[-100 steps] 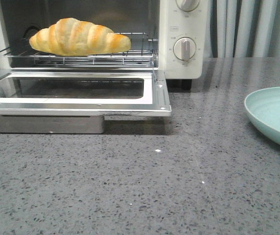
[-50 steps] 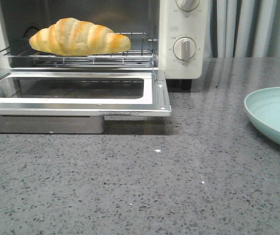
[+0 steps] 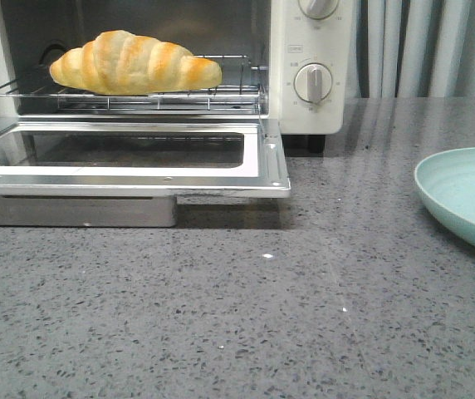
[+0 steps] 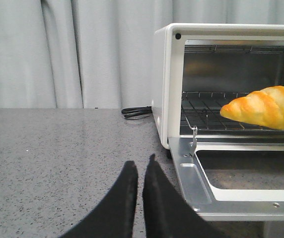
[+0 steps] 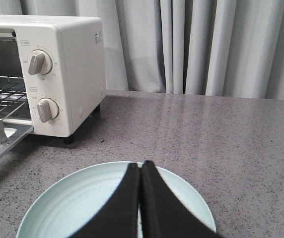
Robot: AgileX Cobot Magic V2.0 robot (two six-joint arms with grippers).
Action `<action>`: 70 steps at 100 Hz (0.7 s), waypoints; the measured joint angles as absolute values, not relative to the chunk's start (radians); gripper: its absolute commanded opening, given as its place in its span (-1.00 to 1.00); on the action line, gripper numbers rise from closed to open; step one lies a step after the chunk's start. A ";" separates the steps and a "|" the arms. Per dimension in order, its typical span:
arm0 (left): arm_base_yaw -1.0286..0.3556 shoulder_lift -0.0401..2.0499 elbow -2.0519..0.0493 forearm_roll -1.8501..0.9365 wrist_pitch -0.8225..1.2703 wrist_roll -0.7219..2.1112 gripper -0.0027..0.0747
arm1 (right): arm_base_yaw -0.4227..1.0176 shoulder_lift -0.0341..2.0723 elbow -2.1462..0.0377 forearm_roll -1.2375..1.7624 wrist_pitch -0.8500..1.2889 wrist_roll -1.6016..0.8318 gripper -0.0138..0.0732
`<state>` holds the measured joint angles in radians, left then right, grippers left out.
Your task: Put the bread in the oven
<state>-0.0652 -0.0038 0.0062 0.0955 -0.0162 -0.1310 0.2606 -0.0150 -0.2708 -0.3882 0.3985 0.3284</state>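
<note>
The golden-brown bread (image 3: 134, 63) lies on the wire rack inside the cream-white oven (image 3: 312, 116), whose glass door (image 3: 138, 158) hangs open and flat. The bread (image 4: 266, 107) also shows in the left wrist view, the oven (image 5: 77, 64) in the right wrist one. My left gripper (image 4: 141, 164) is shut and empty over the counter, beside the door's corner, well short of the bread. Shut as well with nothing in it, my right gripper (image 5: 140, 165) hangs over a pale green plate (image 5: 82, 203). Neither gripper appears in the front view.
The pale green plate (image 3: 466, 195) sits on the grey speckled counter to the right of the oven. A black power cord (image 4: 136, 112) lies behind the oven's left side. Two round dials (image 3: 313, 82) face forward. Grey curtains hang behind the counter.
</note>
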 measured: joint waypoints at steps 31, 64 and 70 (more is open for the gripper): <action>-0.065 -0.004 0.006 0.095 -0.013 -0.113 -0.98 | 0.261 -0.015 -0.271 -0.388 0.399 0.328 -0.81; -0.065 -0.004 0.006 0.070 0.019 -0.110 -0.98 | 0.261 -0.015 -0.271 -0.388 0.399 0.328 -0.81; -0.065 -0.004 0.006 0.060 0.028 -0.107 -0.98 | 0.261 -0.015 -0.271 -0.388 0.399 0.328 -0.81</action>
<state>-0.0652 -0.0038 0.0062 0.0604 0.0277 -0.1073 0.2606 -0.0150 -0.2708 -0.3882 0.3985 0.3284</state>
